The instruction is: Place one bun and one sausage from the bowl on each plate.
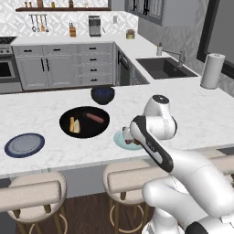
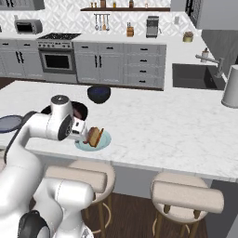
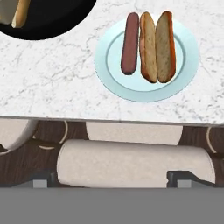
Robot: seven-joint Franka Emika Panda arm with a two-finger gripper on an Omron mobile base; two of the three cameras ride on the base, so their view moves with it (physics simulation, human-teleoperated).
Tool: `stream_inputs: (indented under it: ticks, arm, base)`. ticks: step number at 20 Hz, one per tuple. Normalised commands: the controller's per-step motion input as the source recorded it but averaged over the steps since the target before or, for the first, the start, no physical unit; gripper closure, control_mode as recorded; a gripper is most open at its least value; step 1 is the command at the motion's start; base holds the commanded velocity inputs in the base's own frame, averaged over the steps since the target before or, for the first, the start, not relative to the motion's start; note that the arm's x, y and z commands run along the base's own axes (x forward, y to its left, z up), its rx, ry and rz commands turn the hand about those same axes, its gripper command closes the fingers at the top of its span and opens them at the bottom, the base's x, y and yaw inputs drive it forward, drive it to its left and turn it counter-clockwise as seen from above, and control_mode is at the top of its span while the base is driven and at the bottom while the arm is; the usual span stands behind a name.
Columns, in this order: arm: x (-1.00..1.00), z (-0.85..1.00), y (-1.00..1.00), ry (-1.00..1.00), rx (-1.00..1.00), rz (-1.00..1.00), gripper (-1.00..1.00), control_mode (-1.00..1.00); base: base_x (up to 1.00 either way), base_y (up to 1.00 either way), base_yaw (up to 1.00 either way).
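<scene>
Gripper (image 3: pixel 112 177) spread wide and empty above the teal plate (image 3: pixel 109 74), which holds one sausage (image 3: pixel 129 43) and bun (image 3: pixel 156 46); risk: reaching to the black bowl (image 1: pixel 84 122), the arm clips them, clearance unclear.

No legible text, label, brand, number or sign anywhere.

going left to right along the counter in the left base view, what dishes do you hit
Navy plate → black bowl holding a bun and a sausage → dark-blue bowl, farther back → pale teal plate, partly behind the arm.
</scene>
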Motion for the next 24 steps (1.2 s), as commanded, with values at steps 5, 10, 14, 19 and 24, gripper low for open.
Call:
stream_inputs:
  ticks: [5,10,14,19,24]
  arm:
    - [-0.03,0.0,0.04,0.0,0.0,0.0,-1.0,1.0]
    - [0.0,0.0,0.0,0.0,0.0,0.0,-1.0,1.0]
    - [0.0,0.0,0.0,0.0,0.0,0.0,-1.0,1.0]
    - [0.2,0.0,-0.05,0.08,0.0,0.0,-1.0,-1.0]
    - [0.49,0.04,0.21,0.02,-0.04,0.0,-1.0,-1.0]
  base:
    - [-0.04,0.61,-0.01]
    - [0.0,0.97,-0.07]
    - [0.71,0.45,-0.02]
    - [0.49,0.0,0.02]
    - [0.0,0.0,0.0]
